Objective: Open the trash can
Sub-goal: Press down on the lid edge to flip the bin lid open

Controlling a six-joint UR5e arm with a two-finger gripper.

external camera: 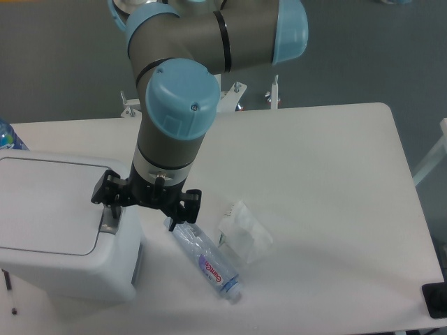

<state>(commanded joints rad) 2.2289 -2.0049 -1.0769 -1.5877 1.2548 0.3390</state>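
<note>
The trash can [56, 230] is a large boxy white bin at the table's front left, with a flat white lid [49, 202] lying closed. Its grey push tab [108, 222] shows at the lid's right edge. My gripper [143, 199] hangs from the arm right beside the bin's right edge, with its left side over the tab. The fingers below the black gripper body are open. Whether the gripper touches the tab is unclear.
A clear plastic bottle [206, 262] lies on the white table [328, 174] just right of the gripper. A crumpled clear wrapper [243, 230] lies beside it. Another bottle's blue top [8, 138] shows at the left edge. A dark object [436, 300] sits at the front right corner.
</note>
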